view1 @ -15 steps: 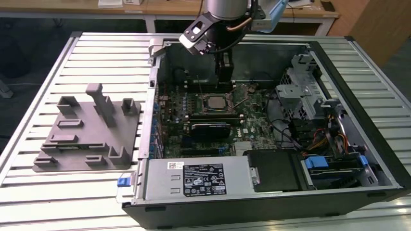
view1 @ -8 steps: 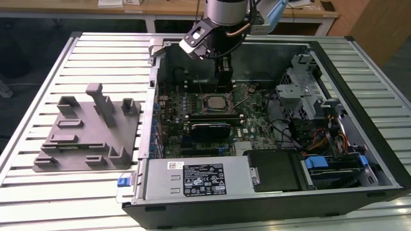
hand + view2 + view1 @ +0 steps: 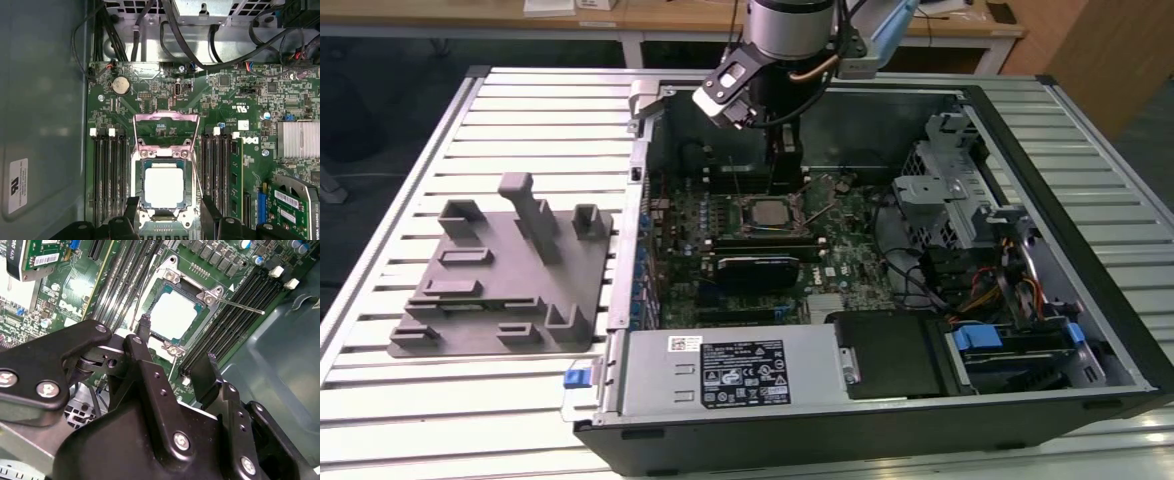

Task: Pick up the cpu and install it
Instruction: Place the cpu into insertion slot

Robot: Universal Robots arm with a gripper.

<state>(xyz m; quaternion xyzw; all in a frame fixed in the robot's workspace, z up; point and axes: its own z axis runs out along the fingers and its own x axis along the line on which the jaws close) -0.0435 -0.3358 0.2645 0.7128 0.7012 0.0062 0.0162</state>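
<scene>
Off the exterior view's left side of the open black computer case (image 3: 881, 445), on the slatted metal worktop (image 3: 454, 425), stands the grey plastic tray with upright posts (image 3: 494, 290); we see nothing in its pockets. The case holds a green motherboard (image 3: 841, 270) and a silver power-supply box (image 3: 720, 372).

Near the middle of the case, the cpu (image 3: 164, 186), a small flat square chip with a silvery-white top, lies in the motherboard socket, with the hinged metal load plate (image 3: 165, 131) flipped open. The black gripper (image 3: 177, 337) hangs just above it. Its fingers (image 3: 150, 370) are released, spread to either side of the chip and grasping nothing.

We judge the step in hand to be letting go of the seated chip. Done well, the fingers are wide of the chip's edges and of the thin steel lever (image 3: 240, 306), so nothing nudges it.

At the case's right side, a grey drive cage (image 3: 947, 190) and bundled cables fill the space.
</scene>
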